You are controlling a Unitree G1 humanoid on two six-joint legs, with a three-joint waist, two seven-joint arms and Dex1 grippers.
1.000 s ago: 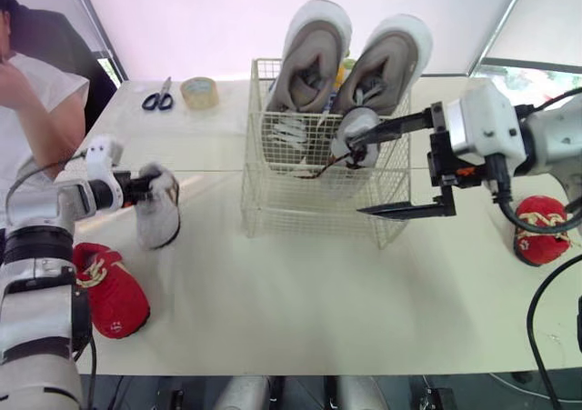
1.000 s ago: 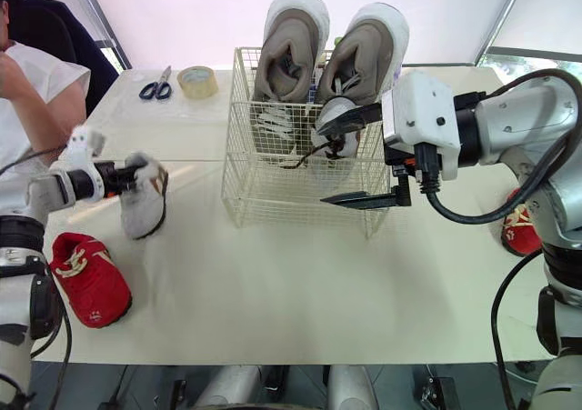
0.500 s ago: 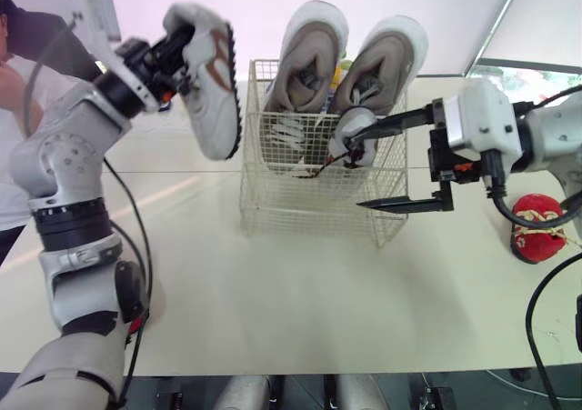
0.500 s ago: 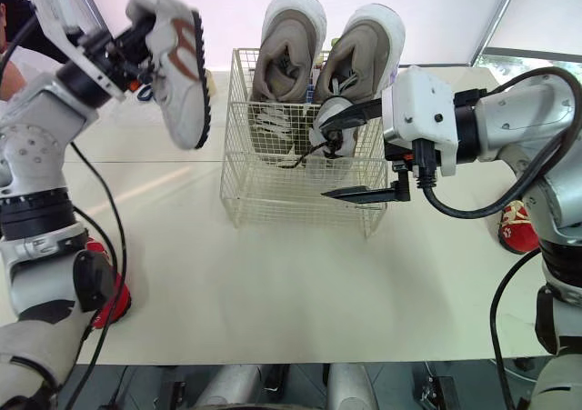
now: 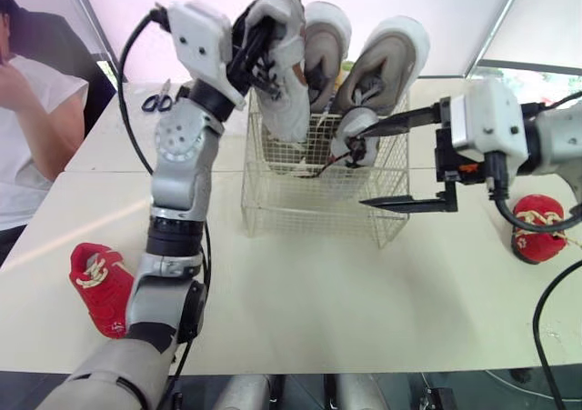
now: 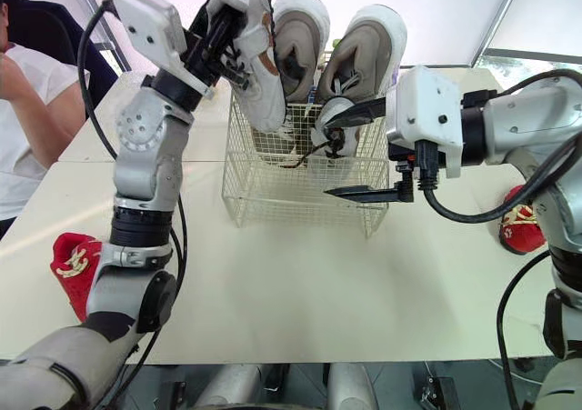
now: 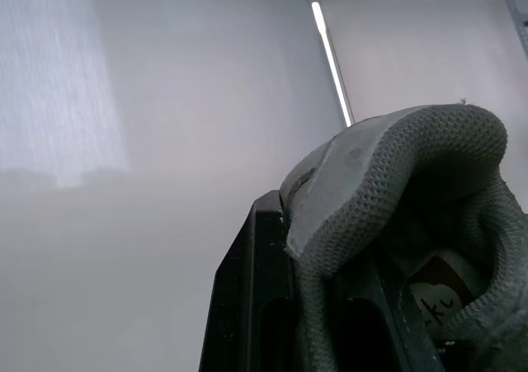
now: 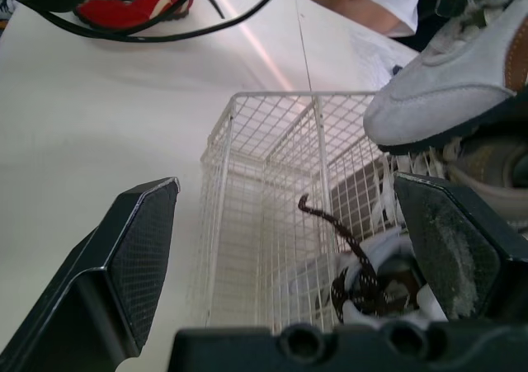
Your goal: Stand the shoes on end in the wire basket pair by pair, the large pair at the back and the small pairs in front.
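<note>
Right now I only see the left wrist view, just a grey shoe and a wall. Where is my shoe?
Observer: The left gripper holds the shoe toe down over the left side of the basket.
Operator: Is there room in there?
Observer: The big pair stands at the back; one small shoe sits front right.
Operator: What's the other hand doing?
Observer: The right gripper is open, one finger by that small shoe, the other outside the front wall.
</note>
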